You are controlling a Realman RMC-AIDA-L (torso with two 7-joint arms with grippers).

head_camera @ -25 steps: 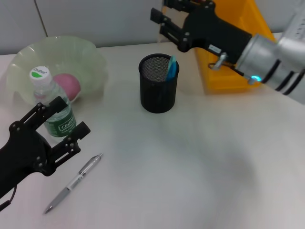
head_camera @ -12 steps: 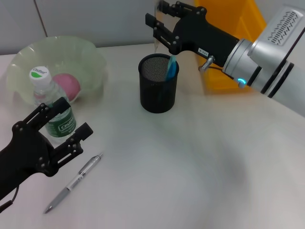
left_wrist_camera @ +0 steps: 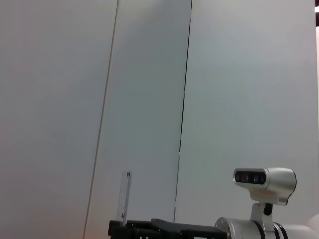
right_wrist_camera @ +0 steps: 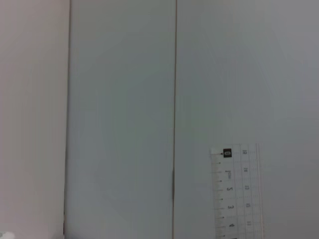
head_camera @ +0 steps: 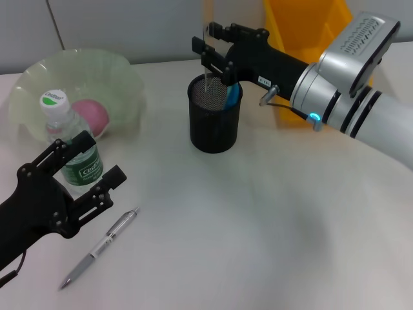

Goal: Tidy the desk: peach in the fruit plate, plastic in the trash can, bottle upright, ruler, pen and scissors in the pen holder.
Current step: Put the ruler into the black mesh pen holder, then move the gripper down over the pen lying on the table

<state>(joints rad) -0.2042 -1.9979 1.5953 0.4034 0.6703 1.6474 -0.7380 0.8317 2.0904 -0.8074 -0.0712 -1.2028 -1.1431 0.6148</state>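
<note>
My right gripper (head_camera: 208, 53) hangs just above the black mesh pen holder (head_camera: 215, 129), shut on a clear ruler (right_wrist_camera: 237, 194) held upright. The ruler's lower end (head_camera: 206, 82) reaches into the holder's mouth. Blue-handled scissors (head_camera: 231, 92) stand in the holder. A silver pen (head_camera: 100, 247) lies on the table at the front left. The bottle (head_camera: 64, 123) stands upright beside the green fruit plate (head_camera: 97, 64), which holds the pink peach (head_camera: 91, 116). My left gripper (head_camera: 98, 158) is open just in front of the bottle. The plastic is out of view.
A yellow trash can (head_camera: 310, 32) stands at the back right, behind my right arm. In the left wrist view the ruler (left_wrist_camera: 124, 196) and the right gripper (left_wrist_camera: 164, 228) show against a grey panelled wall.
My right gripper has moved the ruler slightly leftward above the pen holder and lowered its end into the mouth. The left arm has stayed put.
</note>
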